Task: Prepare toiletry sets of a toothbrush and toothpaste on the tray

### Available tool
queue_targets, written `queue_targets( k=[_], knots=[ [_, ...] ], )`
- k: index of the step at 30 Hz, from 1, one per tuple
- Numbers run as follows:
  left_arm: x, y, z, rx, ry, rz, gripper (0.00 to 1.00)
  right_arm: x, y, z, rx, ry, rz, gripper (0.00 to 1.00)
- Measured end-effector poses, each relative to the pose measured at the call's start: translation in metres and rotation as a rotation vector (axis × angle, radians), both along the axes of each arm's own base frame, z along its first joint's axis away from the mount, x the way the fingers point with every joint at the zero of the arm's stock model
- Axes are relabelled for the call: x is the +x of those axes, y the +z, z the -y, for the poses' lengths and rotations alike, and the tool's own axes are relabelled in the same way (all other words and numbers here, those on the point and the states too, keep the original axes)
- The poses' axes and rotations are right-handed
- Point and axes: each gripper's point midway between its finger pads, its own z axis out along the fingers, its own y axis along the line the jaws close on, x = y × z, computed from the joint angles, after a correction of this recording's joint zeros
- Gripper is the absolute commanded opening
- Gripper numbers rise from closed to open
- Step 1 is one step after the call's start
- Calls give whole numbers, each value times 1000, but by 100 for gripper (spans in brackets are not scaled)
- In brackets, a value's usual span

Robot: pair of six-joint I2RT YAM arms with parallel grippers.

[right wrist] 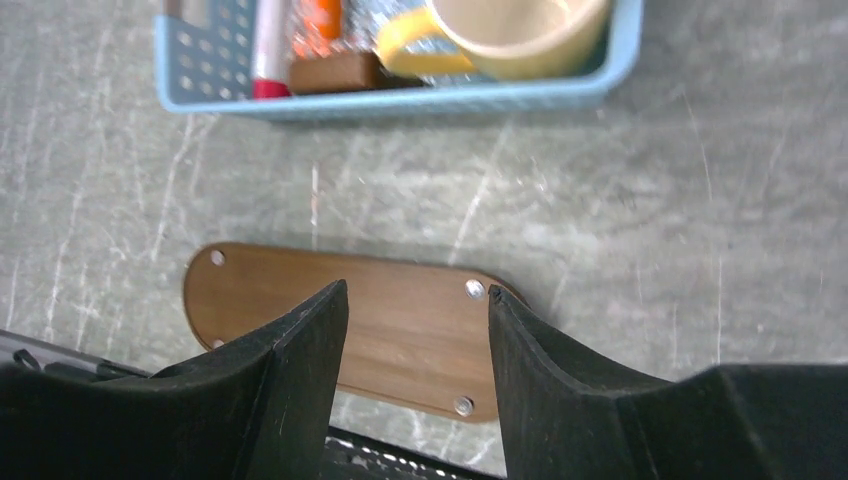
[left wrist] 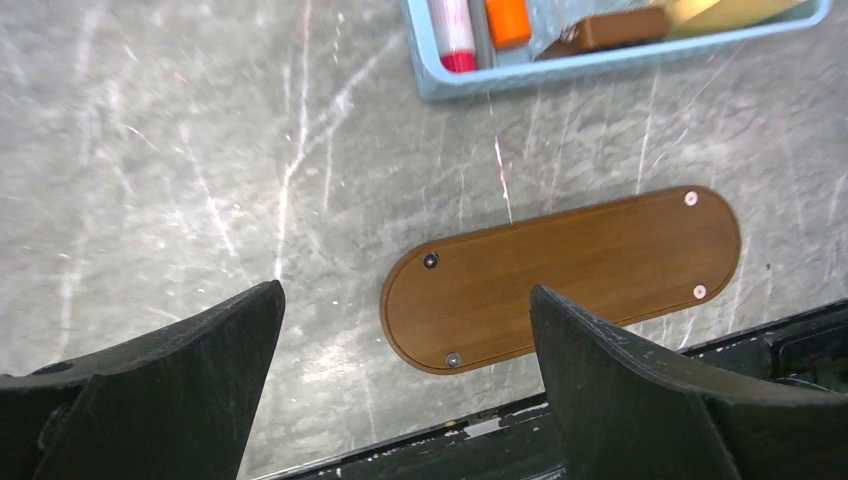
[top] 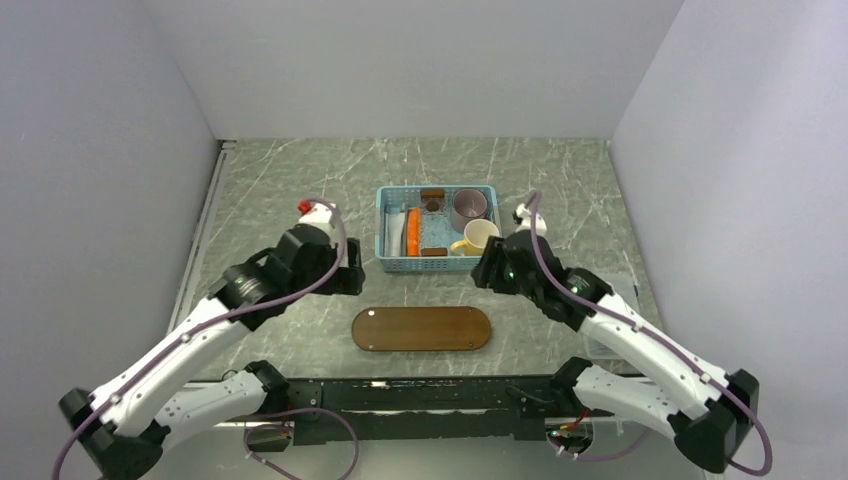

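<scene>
**Operator:** How do my pincers stand?

**Spotter:** Your left pincer (top: 350, 278) (left wrist: 405, 292) is released, with its black fingers (left wrist: 180, 380) spread wide. Your right pincer (top: 487, 268) (right wrist: 417, 292) is released too, but its fingers (right wrist: 290, 370) stand closer together. Neither one is gripping anything.

**Operator:** What's just beyond them?

**Spotter:** From above, the tray (top: 421, 328) lies flat on the grey marbled table (top: 300, 180), near your edge and midway between the two arms, long side running 9 to 3 o'clock. Your left pincer hangs at the tray's 10 o'clock and your right at its 2 o'clock, both off the board. In your left wrist view the tray (left wrist: 580, 270) lies toward 3 o'clock, only partly between the fingers. In your right wrist view the tray (right wrist: 250, 285) runs across behind both fingers.

**Operator:** And the toothbrush?

**Spotter:** Look at 12 o'clock from the tray, where the light-blue basket (top: 437, 266) (left wrist: 600, 65) (right wrist: 420, 98) sits apart from it. In its left part, your left wrist view shows a slim pale stick, the toothbrush (left wrist: 481, 35). It lies between a white tube with a red end (left wrist: 455, 30) (right wrist: 268, 50) and the orange tube (top: 411, 232) (left wrist: 508, 18). Only part of it shows, and I can't make it out from above.

**Operator:** What else is in the basket?

**Spotter:** A brown block (top: 433, 252) (left wrist: 605, 30) (right wrist: 335, 70) lies against the near wall. A yellow mug (top: 480, 236) (right wrist: 510, 30) stands at the right, and a mauve cup (top: 469, 208) is at 12 o'clock from the mug.
</scene>
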Motion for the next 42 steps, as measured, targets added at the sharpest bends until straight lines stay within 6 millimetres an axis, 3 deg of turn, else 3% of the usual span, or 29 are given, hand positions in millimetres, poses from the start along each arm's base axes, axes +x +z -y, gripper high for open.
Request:
queue_targets(
  k=[6, 13, 22, 29, 42],
  knots=[
    [-11, 53, -30, -26, 28, 157, 99, 37, 44, -28, -49, 71, 70, 55],
    [-33, 64, -58, -57, 31, 267, 99, 73, 58, -64, -97, 128, 84, 56],
    [-44, 39, -66, -39, 4, 270, 99, 110, 42, -99, -147, 149, 43, 57],
    [-47, 40, -67, -60, -4, 292, 99, 135, 28, -121, -170, 145, 24, 55],
    [-48, 39, -64, -66, -19, 286, 99, 165, -25, -146, -238, 133, -55, 52]
  ],
)
